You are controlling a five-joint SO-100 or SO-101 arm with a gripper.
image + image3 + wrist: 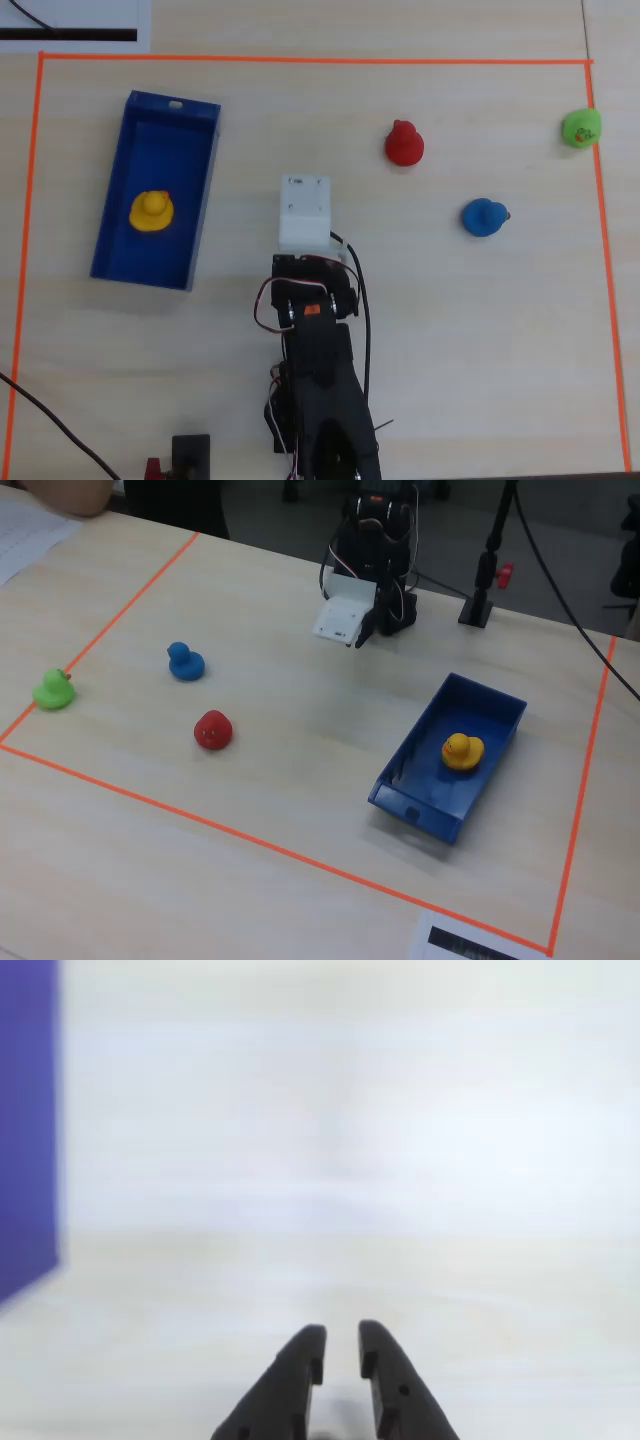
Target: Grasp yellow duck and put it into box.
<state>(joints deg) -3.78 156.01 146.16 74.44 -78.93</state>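
Note:
The yellow duck (pixel 152 210) sits upright inside the blue box (pixel 160 150), near its middle; it also shows in the fixed view (pixel 462 750) within the box (pixel 415 815). My arm is folded back near its base, with the white camera housing (pixel 305 212) over the gripper, well to the right of the box in the overhead view. In the wrist view my gripper (pixel 342 1335) points at bare table, jaws nearly together with nothing between them. A blurred blue wall of the box (pixel 28 1120) is at that view's left edge.
A red duck (pixel 404 144), a blue duck (pixel 485 217) and a green duck (pixel 581 128) stand on the right side of the table. Orange tape (pixel 300 60) marks the work area. A black stand (pixel 480 600) and cables are by the arm's base.

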